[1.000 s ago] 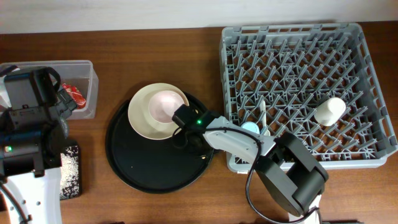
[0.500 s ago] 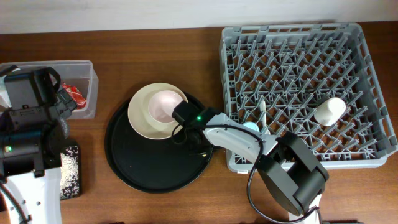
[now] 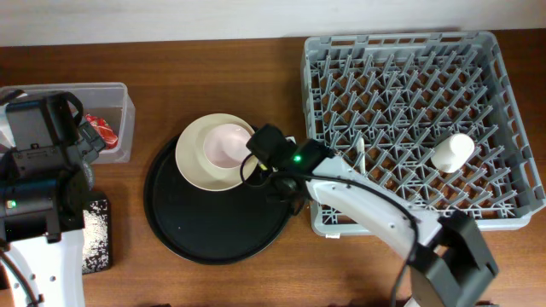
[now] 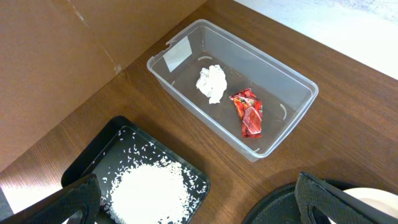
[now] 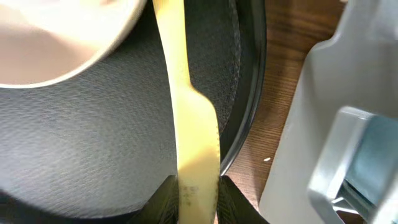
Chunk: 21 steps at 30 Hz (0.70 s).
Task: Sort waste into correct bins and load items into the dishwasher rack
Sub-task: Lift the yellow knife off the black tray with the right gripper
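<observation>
Right claw (image 5: 196,198) now on yellow knife (image 5: 184,106)

No readable text; sticker (image 4: 177,53) on clear tub (image 4: 267,60) and red wrapper (image 4: 247,112) illegible.

Bins: two, a clear tub (image 4: 277,102) and a black bin (image 4: 93,165). One each: plate (image 3: 192,162), bowl (image 3: 223,145), knife (image 5: 186,112), rack (image 3: 401,85), white cup (image 3: 452,153). One tissue (image 4: 211,83), one wrapper (image 4: 247,112).

Overhead: right arm (image 3: 358,192) covers the yellow knife (image 5: 186,124) and the right gripper (image 5: 198,202). Left arm (image 3: 38,170) hides most of the black bin (image 3: 95,234) and part of the clear tub (image 3: 119,119). Right wrist: knife's far end cut off at top edge, cream plate (image 5: 56,43) cropped and blurred. Left wrist: left gripper (image 4: 198,180) shows only fingertips (image 4: 339,198), bottom edge.
</observation>
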Motion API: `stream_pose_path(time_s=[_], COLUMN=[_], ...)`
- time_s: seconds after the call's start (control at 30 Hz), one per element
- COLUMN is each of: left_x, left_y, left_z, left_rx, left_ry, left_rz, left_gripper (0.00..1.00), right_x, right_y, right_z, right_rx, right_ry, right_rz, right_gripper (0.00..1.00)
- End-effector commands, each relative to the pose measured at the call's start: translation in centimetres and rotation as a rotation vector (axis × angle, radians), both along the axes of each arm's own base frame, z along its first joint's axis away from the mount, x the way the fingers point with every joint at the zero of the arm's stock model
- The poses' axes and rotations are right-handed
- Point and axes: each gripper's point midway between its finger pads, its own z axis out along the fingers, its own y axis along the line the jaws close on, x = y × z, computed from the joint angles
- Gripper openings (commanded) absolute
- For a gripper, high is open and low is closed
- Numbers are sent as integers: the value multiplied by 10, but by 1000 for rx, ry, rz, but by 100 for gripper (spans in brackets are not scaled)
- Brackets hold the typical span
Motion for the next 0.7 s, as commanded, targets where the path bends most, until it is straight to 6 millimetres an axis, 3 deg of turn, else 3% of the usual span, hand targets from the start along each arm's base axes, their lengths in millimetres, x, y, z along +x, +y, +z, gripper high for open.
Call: stream_pose_path(time_s=[0.0, 0.1, 0.27, 0.53, 0.67], left_x=[-2, -2, -2, -2, -2], left_y=[3, 3, 3, 3, 3], left_z=[6, 6, 6, 6, 6], left_rx=[5, 5, 5, 5, 5], left_ry=[-22, -22, -22, -22, -22], left_rz=[22, 22, 22, 22, 22], left_gripper=[99, 99, 99, 99, 99], right_x=[8, 9, 9, 11, -4], right_y=[-12, -28, -29, -26, -9], right_z=[34, 46, 48, 49, 48], right_rx=[-2, -4, -3, 10, 64], right_ry=[-96, -108, -111, -120, -64], right_rz=[-27, -60, -61, -57, 28], right_gripper=[22, 22, 21, 19, 20])
